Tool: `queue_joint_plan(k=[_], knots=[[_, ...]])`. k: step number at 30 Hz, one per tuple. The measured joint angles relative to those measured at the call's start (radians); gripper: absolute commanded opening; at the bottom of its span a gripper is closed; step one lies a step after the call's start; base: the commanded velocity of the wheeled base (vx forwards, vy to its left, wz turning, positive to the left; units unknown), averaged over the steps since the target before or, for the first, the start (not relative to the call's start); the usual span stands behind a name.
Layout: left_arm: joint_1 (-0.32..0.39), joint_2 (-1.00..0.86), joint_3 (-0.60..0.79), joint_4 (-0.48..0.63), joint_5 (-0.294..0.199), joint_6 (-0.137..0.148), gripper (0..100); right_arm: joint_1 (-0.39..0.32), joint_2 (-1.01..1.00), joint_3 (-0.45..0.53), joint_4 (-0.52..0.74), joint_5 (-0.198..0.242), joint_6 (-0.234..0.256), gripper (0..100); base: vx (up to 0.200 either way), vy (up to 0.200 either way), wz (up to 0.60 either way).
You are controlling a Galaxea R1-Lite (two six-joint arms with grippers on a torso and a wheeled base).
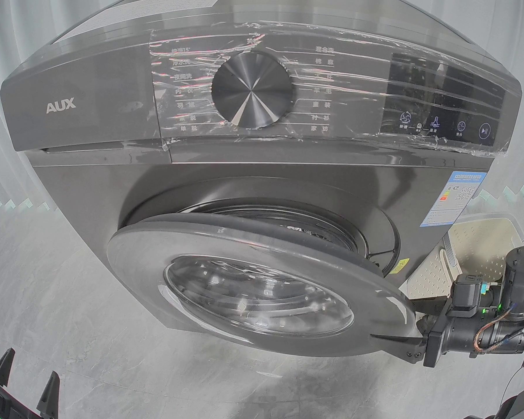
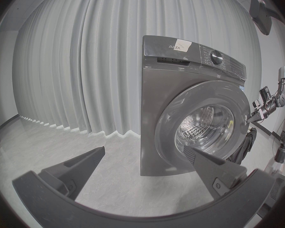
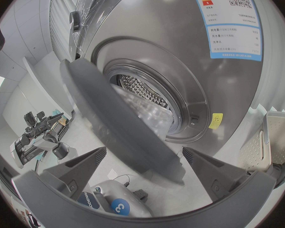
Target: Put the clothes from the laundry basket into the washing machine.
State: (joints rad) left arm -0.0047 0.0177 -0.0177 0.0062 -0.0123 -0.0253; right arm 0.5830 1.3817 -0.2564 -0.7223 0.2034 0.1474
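My right tool (image 1: 390,340) sits at the free edge of the washing machine's (image 1: 99,106) round door (image 1: 256,295). Its fingers are spread wide, with the door's rim lying between them, and they are not clenched on it. I cannot tell whether either finger touches the rim. The door stands partly open, swung out from the front, and the perforated steel drum (image 3: 139,89) shows through the gap behind it.

My left tool (image 1: 30,365) hangs low over the pale floor (image 1: 70,298), well apart from the machine. Its fingers are released and there is nothing between them.

The cream laundry basket (image 1: 489,242), with its hole-patterned walls, stands on the floor just beside the machine, on the side where my right arm is. A dark bundle of cloth (image 2: 243,146) shows low by the machine's front, below the door's free edge. I cannot tell whether it lies in the basket or beside it.

A pleated grey curtain (image 2: 69,64) hangs behind the machine.
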Motion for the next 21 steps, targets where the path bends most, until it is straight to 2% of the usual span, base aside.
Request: queue_joint_plan(k=[5, 13, 21], knots=[[0.0, 0.0, 0.0, 0.0, 0.0, 0.0, 100, -0.004, 0.016, -0.036, -0.002, -0.002, 0.001, 100, -0.2, 0.0, 0.0], [0.0, 0.0, 0.0, 0.0, 0.0, 0.0, 100, 0.014, 0.05, -0.066, -0.001, -0.004, 0.004, 100, 0.0, 0.0, 0.0], [0.0, 0.0, 0.0, 0.0, 0.0, 0.0, 100, 0.038, 0.028, -0.022, 0.005, 0.004, 0.007, 100, 0.0, 0.0, 0.0]])
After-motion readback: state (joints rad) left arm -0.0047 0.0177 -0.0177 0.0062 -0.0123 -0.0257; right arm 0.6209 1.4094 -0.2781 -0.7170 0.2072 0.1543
